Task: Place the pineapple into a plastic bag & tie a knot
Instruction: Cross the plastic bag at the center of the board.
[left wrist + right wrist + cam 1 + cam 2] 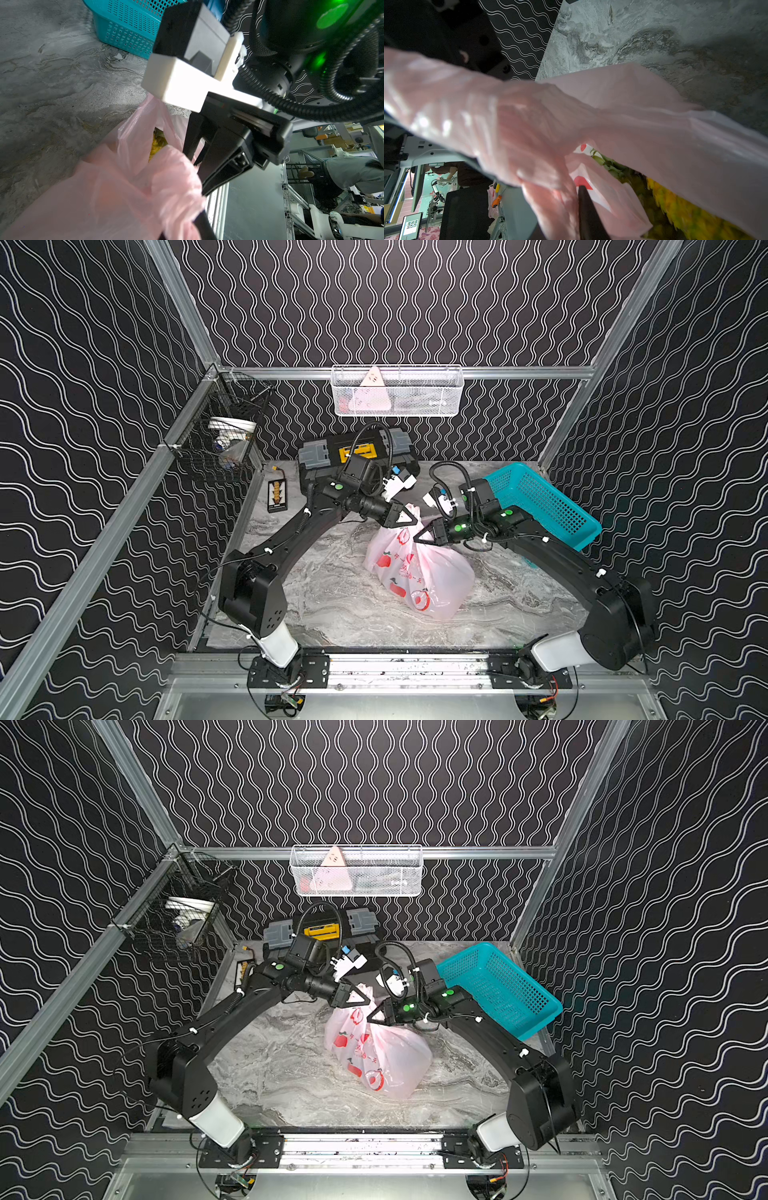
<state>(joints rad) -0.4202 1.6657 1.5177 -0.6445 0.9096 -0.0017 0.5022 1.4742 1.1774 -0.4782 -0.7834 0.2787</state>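
Mid-table: plastic bag bulging, top bunched between left gripper and right gripper, the left pinched closed, the right still closing. Teal basket tilted far right.

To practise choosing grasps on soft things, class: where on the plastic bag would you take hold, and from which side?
Probably the bunched handle strips at the far end of the plastic bag, from above: the film gathers into a narrow bundle that can be pinched, while the body bulges smooth over the pineapple.
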